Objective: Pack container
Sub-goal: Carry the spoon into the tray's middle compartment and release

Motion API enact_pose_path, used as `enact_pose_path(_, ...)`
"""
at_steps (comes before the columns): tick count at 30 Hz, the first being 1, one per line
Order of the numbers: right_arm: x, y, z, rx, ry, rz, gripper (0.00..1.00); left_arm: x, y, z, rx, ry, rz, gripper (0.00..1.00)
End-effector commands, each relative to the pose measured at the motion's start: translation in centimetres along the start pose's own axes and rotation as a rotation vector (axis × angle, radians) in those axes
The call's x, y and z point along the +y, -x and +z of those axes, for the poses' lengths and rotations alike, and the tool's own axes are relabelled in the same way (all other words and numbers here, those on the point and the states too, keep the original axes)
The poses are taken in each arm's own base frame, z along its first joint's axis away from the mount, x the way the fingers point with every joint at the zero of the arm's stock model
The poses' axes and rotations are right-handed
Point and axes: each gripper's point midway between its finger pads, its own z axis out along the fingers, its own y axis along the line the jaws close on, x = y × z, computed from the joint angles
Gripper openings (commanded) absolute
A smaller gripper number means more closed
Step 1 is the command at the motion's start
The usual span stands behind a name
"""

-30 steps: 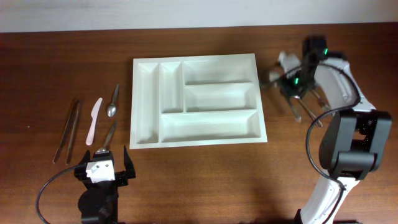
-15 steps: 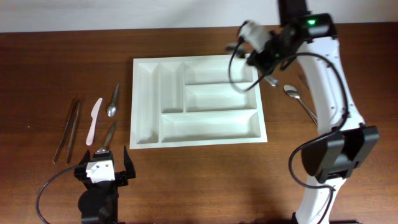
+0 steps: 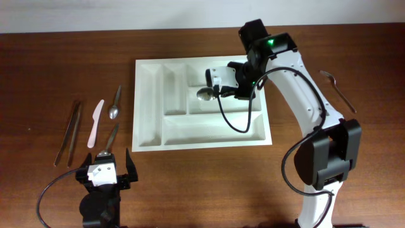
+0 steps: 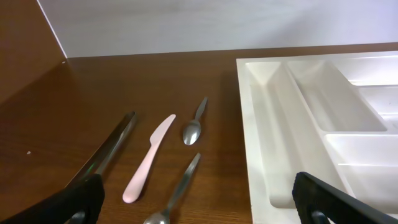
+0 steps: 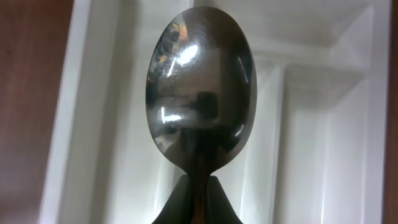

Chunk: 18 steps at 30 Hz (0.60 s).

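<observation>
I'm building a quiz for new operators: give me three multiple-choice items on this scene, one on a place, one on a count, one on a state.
1. Where is the spoon held by the right gripper? A above the container; B lying left of it; C lying right of it.
2. How many compartments has the container? A three; B five; C eight.
3. The left gripper is: A open, empty; B shut on something; C out of view.
Answers: A, the bowl hangs over the compartments; B, two upright and three horizontal; A, its jaws stand wide with nothing between.

Dark brown wood-grain table; plain white wall behind far edge; lighting soft, probably overhead.
</observation>
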Motion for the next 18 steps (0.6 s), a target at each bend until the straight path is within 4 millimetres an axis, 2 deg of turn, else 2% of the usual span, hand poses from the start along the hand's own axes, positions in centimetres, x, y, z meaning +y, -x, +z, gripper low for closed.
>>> enact_pose_path(1, 0.6, -0.8, 2.6, -0.022, 0.037, -0.033, 0.04, 0.0, 0.0, 0.0, -0.003, -0.004, 0.018, 0.99)
enact_pose_path(4, 0.4, -2.0, 4.9, -0.023, 0.033, -0.028, 0.04, 0.0, 0.0, 0.0, -0.003, -0.004, 0.018, 0.99)
enact_pose_path(12, -1.3, -3.3, 7.8, -0.031, -0.01, 0.092, 0.04, 0.0, 0.0, 0.0, -0.003, -0.004, 0.018, 0.99)
enact_pose_path(13, -1.7, -3.2, 7.9, -0.035, -0.025, 0.112, 0.08, 0.0, 0.0, 0.0, -0.003, -0.003, 0.018, 0.99)
enact_pose_path(14, -2.0, -3.2, 7.8, -0.038, -0.033, 0.123, 0.25, 0.0, 0.0, 0.0, -0.003, -0.004, 0.018, 0.99)
enact_pose_path(15, -2.3, -3.0, 7.7, -0.043, -0.048, 0.154, 0.49, 0.0, 0.0, 0.0, -0.003, -0.004, 0.018, 0.99)
enact_pose_path(18, -3.1, -2.4, 6.7, -0.057, -0.08, 0.226, 0.6, 0.0, 0.0, 0.0, -0.003, -0.003, 0.018, 0.99)
